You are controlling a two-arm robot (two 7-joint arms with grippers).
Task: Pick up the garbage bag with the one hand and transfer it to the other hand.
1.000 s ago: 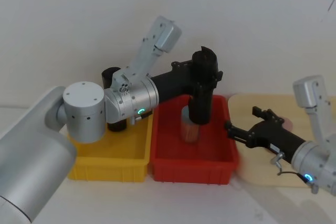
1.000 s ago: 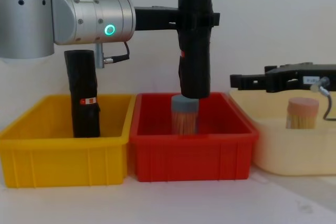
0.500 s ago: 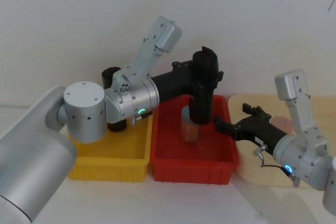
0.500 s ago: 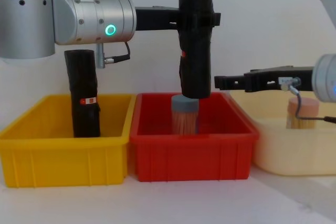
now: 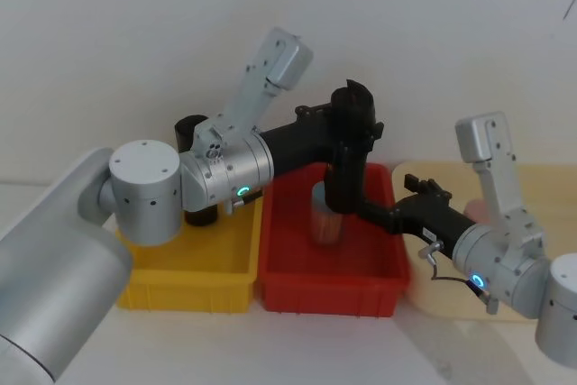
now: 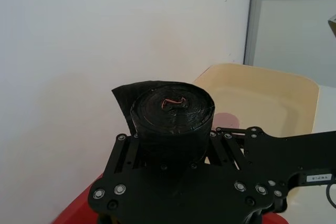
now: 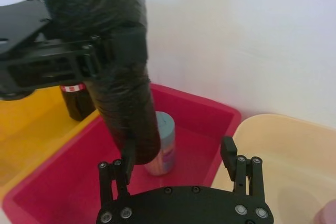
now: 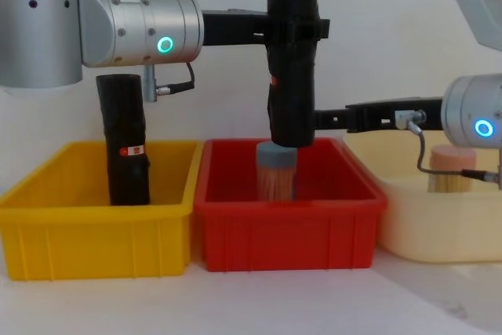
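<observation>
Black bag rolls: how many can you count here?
2. One roll is held by the left gripper above the red bin; the other roll stands in the yellow bin.

The red label [image 8: 272,81] on the garbage bag [image 8: 291,100] cannot be read.

Lab test bench: bare white wall [image 5: 135,24], white tabletop [image 8: 259,304], yellow bin [image 8: 94,245], red bin [image 8: 286,233].
</observation>
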